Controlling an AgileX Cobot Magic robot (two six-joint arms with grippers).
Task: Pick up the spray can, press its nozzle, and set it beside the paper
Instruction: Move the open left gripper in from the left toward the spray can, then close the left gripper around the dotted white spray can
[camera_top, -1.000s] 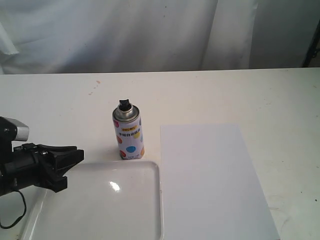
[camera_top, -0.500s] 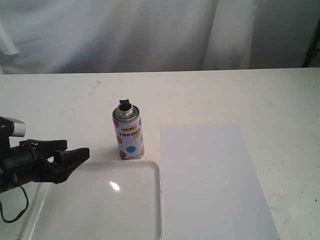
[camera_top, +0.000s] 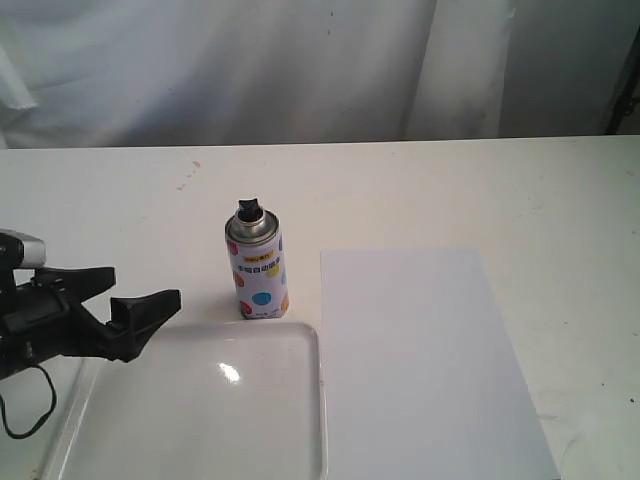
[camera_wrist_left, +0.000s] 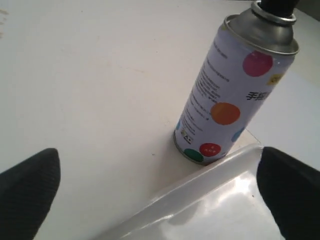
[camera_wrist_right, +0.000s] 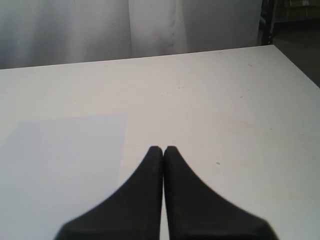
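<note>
The spray can stands upright on the white table, white with coloured dots, a silver shoulder and a black nozzle on top. The left wrist view shows the spray can close ahead, between and beyond the two spread fingertips. My left gripper is open, left of the can and apart from it, above the tray's far left corner. The paper lies flat to the right of the can. My right gripper is shut with nothing in it, over the table beside the paper; it does not show in the exterior view.
A glossy white tray with a raised rim lies in front of the can, its far edge nearly touching the can's base. A white curtain hangs behind the table. Bare table stretches right of the paper.
My left gripper has hardly moved, but its fingers have spread wider apart. The can, paper and tray have not moved.
</note>
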